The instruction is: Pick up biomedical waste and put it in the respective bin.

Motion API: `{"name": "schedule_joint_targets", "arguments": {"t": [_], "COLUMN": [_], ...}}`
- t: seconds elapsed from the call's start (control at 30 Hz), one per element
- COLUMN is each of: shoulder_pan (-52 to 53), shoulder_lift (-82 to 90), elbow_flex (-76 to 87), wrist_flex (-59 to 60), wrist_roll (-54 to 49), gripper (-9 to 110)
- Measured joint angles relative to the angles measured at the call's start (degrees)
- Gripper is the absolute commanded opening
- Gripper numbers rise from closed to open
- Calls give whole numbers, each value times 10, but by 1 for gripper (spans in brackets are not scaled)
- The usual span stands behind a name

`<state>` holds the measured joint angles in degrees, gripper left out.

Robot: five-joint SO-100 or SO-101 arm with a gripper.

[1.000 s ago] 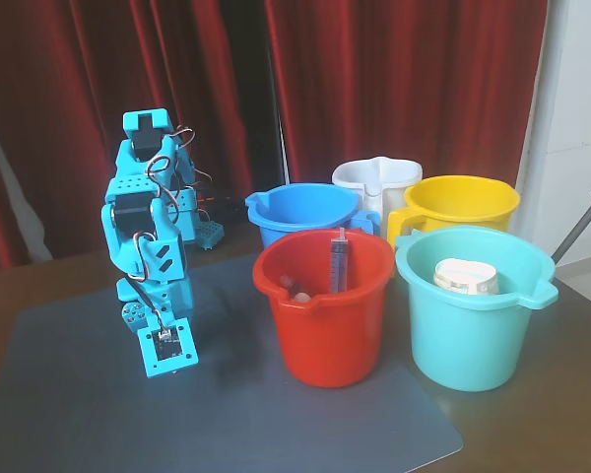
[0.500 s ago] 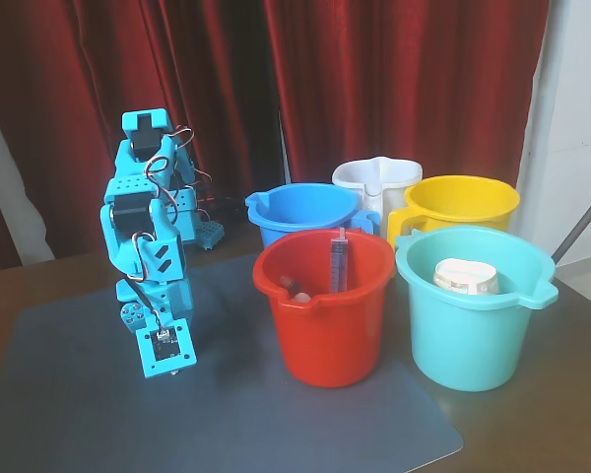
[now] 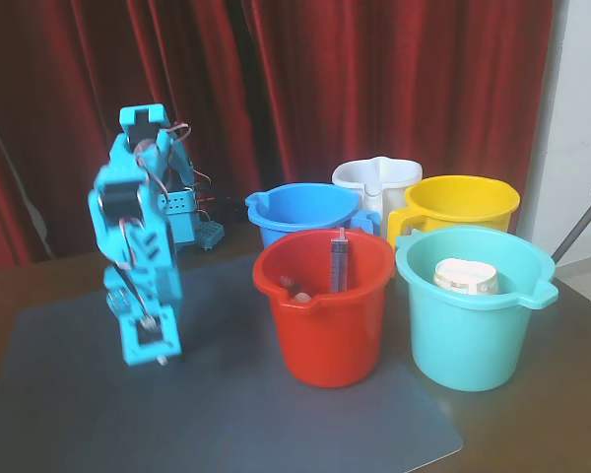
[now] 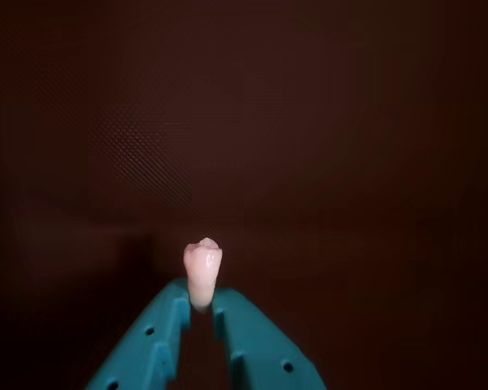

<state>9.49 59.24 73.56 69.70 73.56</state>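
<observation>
The biomedical waste [image 4: 202, 272], a small off-white lump, is sticking up from between the teal fingertips of the gripper [image 4: 200, 307] in the wrist view, the jaws clamping its lower end over a dark surface. In the fixed view the arm [image 3: 138, 227] is folding steeply downward, the gripper [image 3: 160, 357] pointing at the grey mat [image 3: 227, 414], left of the red bucket [image 3: 325, 315] that is holding a syringe [image 3: 339, 261]. The teal bucket [image 3: 473, 325] is sitting further right.
</observation>
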Motion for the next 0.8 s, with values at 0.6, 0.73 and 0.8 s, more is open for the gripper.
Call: {"name": "schedule_joint_targets", "arguments": {"t": [0.6,0.73,0.8], "shoulder_pan": [-150,-243,-273], "shoulder_lift": [292,328,334], "elbow_flex": [1,1,1], "wrist_flex": [98,98,90], "wrist_roll": [115,191,216], "gripper": [0,0,0]}}
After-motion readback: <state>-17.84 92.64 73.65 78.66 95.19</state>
